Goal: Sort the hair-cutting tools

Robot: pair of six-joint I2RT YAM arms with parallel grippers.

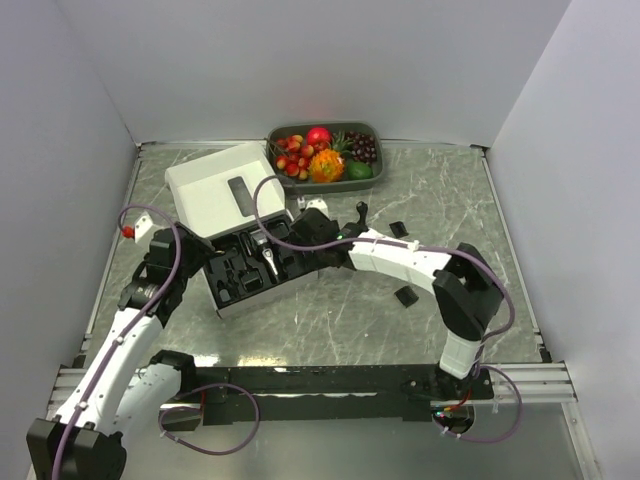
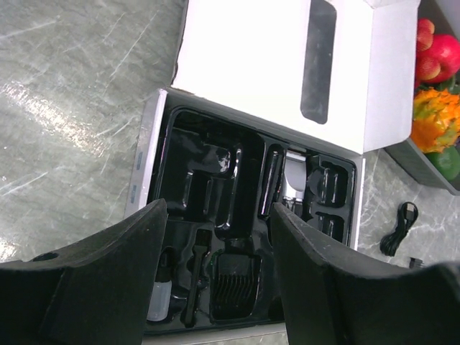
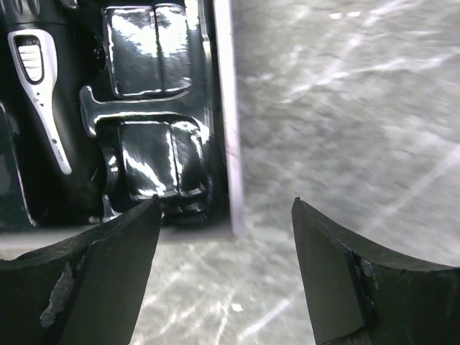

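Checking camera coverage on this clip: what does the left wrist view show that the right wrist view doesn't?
Left wrist only: the white box lid, the fruit tray, a black cable and a comb guard. Right wrist only: the ribbed switch on the hair clipper, seen up close. Both: the black moulded insert and the marbled table.

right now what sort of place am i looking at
Likely a robot lab test cell: plain white walls box in a marble-look table, two arms bolted at its near edge, a fruit tray beyond the clipper-kit box.
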